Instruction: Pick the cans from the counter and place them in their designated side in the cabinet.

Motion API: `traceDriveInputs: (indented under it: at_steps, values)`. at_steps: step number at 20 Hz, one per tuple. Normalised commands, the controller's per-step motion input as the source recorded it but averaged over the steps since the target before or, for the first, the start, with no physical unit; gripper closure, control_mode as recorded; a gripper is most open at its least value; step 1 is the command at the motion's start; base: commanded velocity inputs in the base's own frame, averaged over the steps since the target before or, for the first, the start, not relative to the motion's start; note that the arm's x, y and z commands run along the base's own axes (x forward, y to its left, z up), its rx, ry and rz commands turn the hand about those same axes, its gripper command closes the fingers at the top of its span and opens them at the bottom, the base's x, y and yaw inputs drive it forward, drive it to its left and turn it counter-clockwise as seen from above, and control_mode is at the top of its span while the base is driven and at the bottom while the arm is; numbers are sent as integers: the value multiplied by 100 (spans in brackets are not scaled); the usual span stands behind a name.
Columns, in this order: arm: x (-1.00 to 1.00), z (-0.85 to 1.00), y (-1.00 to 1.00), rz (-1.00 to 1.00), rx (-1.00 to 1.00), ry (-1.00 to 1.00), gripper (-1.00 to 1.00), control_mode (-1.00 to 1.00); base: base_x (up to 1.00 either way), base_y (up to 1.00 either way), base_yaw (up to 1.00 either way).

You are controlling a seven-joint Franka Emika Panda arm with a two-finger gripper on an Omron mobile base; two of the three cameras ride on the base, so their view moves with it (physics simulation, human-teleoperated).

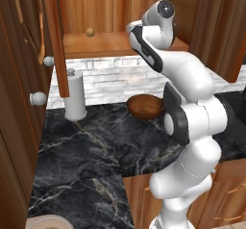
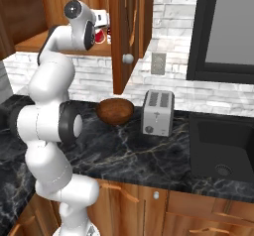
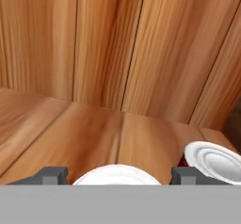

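Our fingers (image 3: pixel 117 176) stand parted astride one can (image 3: pixel 116 175) on the cabinet shelf (image 3: pixel 94 133); withdrawing carelessly, we could topple it against the neighbouring can (image 3: pixel 212 159).

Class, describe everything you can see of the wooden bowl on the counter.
The bowl is round, dark reddish-brown, wood-like, with a lighter streaked inside visible from the left base view. It sits upright on the black marble counter, near the white brick wall. From the right it lies just left of the toaster, with a gap between them. Nothing shows inside it and nothing else touches it.
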Motion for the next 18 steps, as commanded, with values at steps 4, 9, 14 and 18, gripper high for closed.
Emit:
traceDriveInputs:
  at_steps: [4, 9, 14, 18]
  values:
    - [31, -1, 0, 0, -3, 0, -100, -100, 0, 0, 0]
    - [35, 0, 0, 0, -2, 0, -100, -100, 0, 0, 0]
    - [24, 0, 0, 0, -2, 0, -100, -100, 0, 0, 0]
    - [10, 1, 1, 0, -2, -4, -100, -100, 0, 0, 0]
